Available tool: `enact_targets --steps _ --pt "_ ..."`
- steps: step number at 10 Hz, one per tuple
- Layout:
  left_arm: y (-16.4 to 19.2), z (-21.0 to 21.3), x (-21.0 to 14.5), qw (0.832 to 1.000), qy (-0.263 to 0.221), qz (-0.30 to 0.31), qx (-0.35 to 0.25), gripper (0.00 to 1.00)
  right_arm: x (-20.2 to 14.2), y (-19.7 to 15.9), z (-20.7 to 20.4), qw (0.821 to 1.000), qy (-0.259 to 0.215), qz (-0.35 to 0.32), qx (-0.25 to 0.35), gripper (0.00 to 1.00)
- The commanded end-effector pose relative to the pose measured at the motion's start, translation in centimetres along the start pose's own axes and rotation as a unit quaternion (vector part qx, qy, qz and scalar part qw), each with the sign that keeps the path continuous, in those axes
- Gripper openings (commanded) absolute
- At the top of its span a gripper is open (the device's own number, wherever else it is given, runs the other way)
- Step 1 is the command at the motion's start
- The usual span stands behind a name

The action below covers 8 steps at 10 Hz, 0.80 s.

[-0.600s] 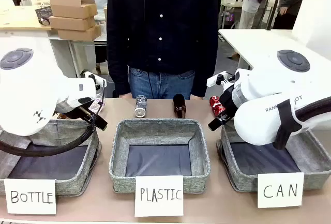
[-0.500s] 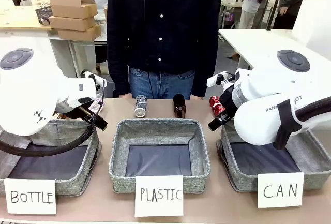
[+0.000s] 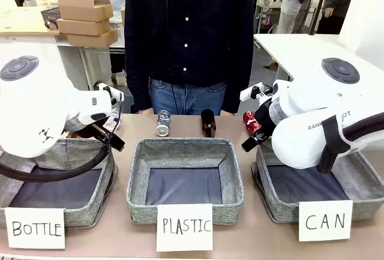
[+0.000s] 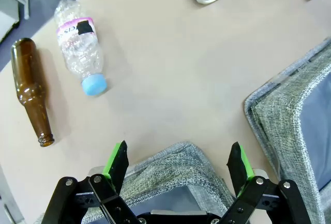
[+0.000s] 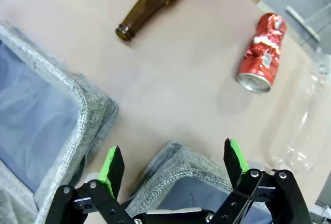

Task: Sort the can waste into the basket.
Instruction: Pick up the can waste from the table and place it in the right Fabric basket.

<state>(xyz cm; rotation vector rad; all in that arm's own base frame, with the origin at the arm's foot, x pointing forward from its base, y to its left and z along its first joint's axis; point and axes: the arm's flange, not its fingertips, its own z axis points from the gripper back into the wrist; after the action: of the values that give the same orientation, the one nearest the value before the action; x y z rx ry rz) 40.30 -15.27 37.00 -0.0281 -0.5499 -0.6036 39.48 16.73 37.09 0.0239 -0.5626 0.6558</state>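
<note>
— Tabletop first: what sits nearest?
— Three grey baskets in a row on the tan table (image 3: 246,236), each with a paper sign in front. The basket (image 3: 281,207) whose sign (image 3: 325,220) reads "CAN" is on the robot's right, and the right arm covers much of it.
— And the grippers?
— Both are spread wide and hold nothing. The right gripper (image 5: 173,154) hangs over that basket's far corner. The left gripper (image 4: 179,151) hangs over a corner of another basket.
— Where are the cans?
— On the table beyond the baskets. The crumpled red can (image 5: 261,53) lies just past the "CAN" basket and is half hidden behind the right arm from the front. The black-and-grey can (image 3: 162,123) lies farther left, near a brown bottle (image 3: 207,123). The left wrist view cuts it off at the top edge.
— Anything else?
— A clear bottle (image 5: 300,125) beside the red can runs out of the picture.
</note>
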Motion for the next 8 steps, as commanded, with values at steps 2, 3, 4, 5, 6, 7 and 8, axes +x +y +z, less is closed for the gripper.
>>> enact_targets --steps 2,3,4,5,6,7,8 --pt "0.1 0.0 0.0 1.000 0.000 0.001 0.000 1.00 0.0 0.0 0.0 1.000 0.000 0.000 0.000 1.00" --pt "0.1 0.0 0.0 1.000 0.000 0.001 0.000 1.00 0.0 0.0 0.0 1.000 0.000 0.000 0.000 1.00" --pt "0.1 0.0 0.0 1.000 0.000 0.001 0.000 1.00 0.0 0.0 0.0 1.000 0.000 0.000 0.000 1.00" --pt "0.0 0.0 0.0 1.000 0.000 0.000 0.000 1.00 0.0 0.0 0.0 1.000 0.000 0.000 0.000 1.00" --pt "-2.1 4.0 1.6 1.000 -0.012 -0.006 0.002 1.00 1.5 0.0 3.7 0.999 -0.004 -0.029 -0.017 1.00" --pt "-4.9 8.3 2.4 1.000 -0.017 -0.004 0.022 1.00 2.2 0.4 8.2 0.998 -0.020 -0.059 -0.020 1.00" --pt "-8.9 12.7 1.8 0.999 -0.003 0.018 0.043 1.00 1.4 1.8 12.7 0.997 0.000 -0.082 -0.006 1.00"
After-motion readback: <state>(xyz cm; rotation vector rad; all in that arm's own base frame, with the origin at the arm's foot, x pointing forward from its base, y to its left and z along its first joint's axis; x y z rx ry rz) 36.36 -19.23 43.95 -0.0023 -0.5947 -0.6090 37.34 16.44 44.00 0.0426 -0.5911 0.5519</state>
